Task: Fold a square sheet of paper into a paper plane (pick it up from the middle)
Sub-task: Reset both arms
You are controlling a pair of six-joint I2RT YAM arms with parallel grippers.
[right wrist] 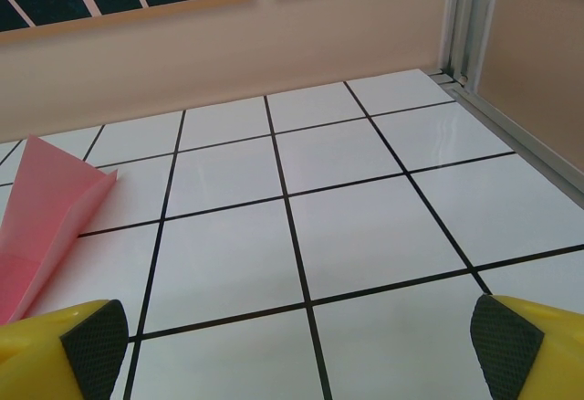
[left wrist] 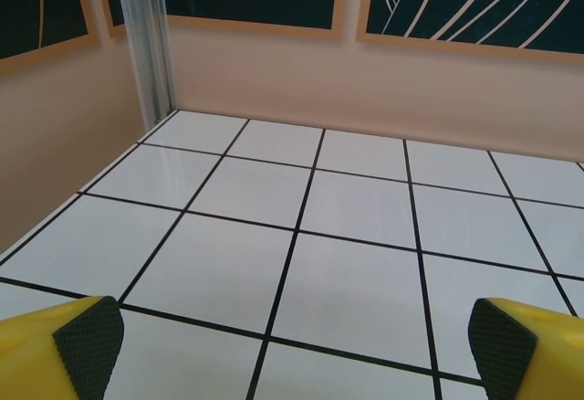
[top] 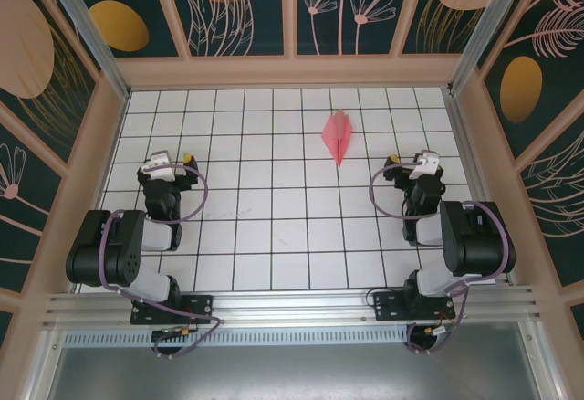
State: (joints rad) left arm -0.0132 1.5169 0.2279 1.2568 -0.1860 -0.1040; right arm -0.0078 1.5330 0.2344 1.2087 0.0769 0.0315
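The paper plane (top: 338, 135) looks finished to me. It lies as a slim pink dart on the far half of the counter (top: 274, 236), right of centre, with its sharp tip aimed back toward the arm bases. The step in hand is therefore probably leaving it alone and parking cleanly.

Your left pincer (top: 167, 159) sits well apart from the plane on the left side. In its wrist view its pads (left wrist: 89, 343) are spread as wide as they go, with bare grid between them and nothing held. Your right pincer (top: 412, 159) is the nearer one, off to the plane's right, and it is also fully spread and empty.

In the right wrist view the plane (right wrist: 46, 217) shows at the left edge, and its upper layer seems to lift off the board rather than lie flat. Treat it as light and easily nudged.

- Leave both pincers wide apart and low.
- Avoid any leftward sweep of the right arm.
- If you want a sharper crease, come down from above along the centre line rather than sliding in from the side.
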